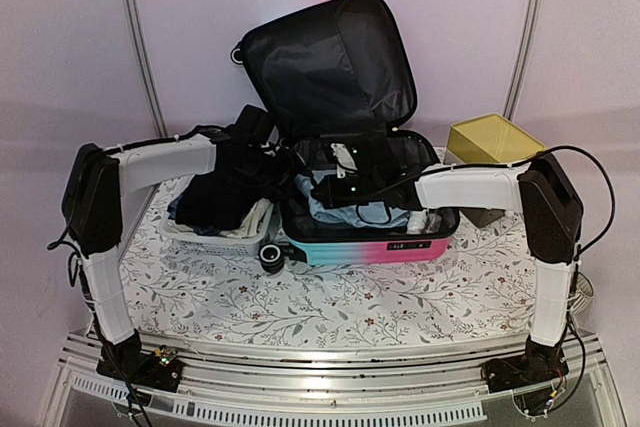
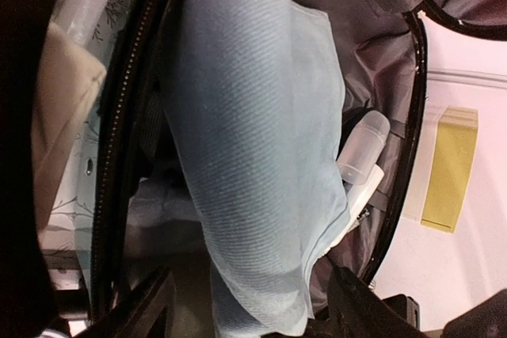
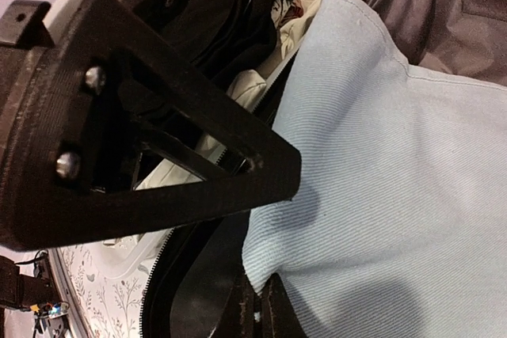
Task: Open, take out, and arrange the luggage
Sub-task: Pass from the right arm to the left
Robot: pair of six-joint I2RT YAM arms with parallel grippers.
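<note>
The luggage (image 1: 370, 245) lies open mid-table, its black-lined lid (image 1: 330, 67) standing up at the back. A light blue garment (image 2: 253, 140) lies folded inside it. My left gripper (image 2: 253, 314) reaches in from the left and is open, one finger (image 2: 142, 306) on each side of the blue cloth. My right gripper (image 3: 255, 310) comes from the right and is shut on the garment's (image 3: 396, 180) left edge. In the right wrist view the left gripper's black finger (image 3: 158, 156) hangs just above the cloth. In the top view both grippers meet over the garment (image 1: 335, 209).
A white basket (image 1: 215, 232) heaped with dark and cream clothes stands left of the suitcase. A yellow-topped box (image 1: 490, 137) stands at the right rear. A clear plastic bottle (image 2: 364, 144) and a white item lie in the case beside the garment.
</note>
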